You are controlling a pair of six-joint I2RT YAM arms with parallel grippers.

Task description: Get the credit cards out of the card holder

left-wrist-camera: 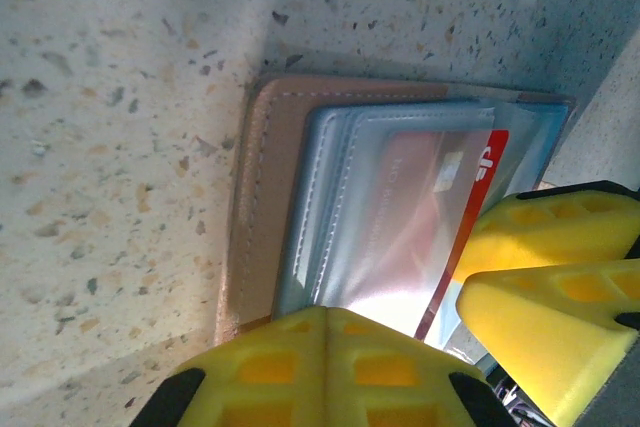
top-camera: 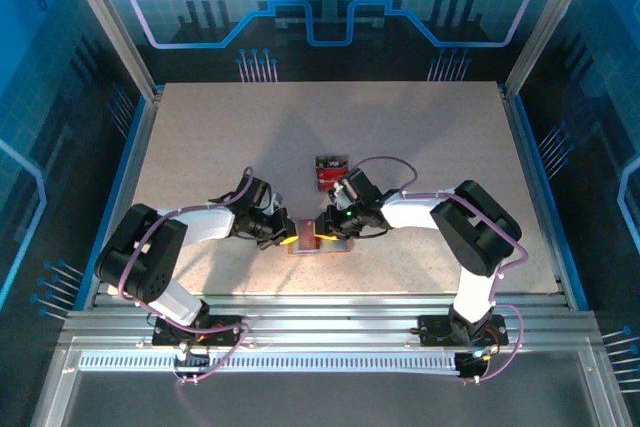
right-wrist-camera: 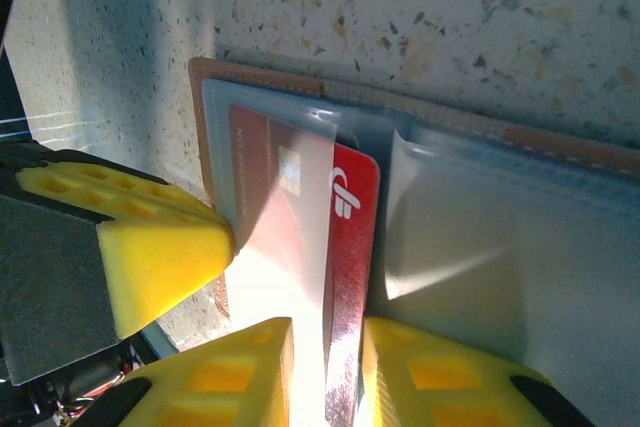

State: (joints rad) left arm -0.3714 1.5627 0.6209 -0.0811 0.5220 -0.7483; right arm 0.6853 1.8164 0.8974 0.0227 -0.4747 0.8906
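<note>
Speckled table (top-camera: 420, 147), blue walls (top-camera: 60, 67); right fingers (right-wrist-camera: 440, 367) closing on red card (right-wrist-camera: 352, 237).

Red card (right-wrist-camera: 352, 209) between right claw's fingers, open card holder (right-wrist-camera: 480, 237) beneath

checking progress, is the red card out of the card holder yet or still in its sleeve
Partly in: the red card lies mostly under a clear sleeve of the card holder, with one edge uncovered.

Card holder (top-camera: 338, 247) flat on table (top-camera: 430, 127), near edge, centre.
Left gripper (top-camera: 289, 238) at its left end, right gripper (top-camera: 322, 230) over it; credit card (right-wrist-camera: 350, 207) part-way in the holder; loose cards (top-camera: 331, 172) behind, apart.
</note>
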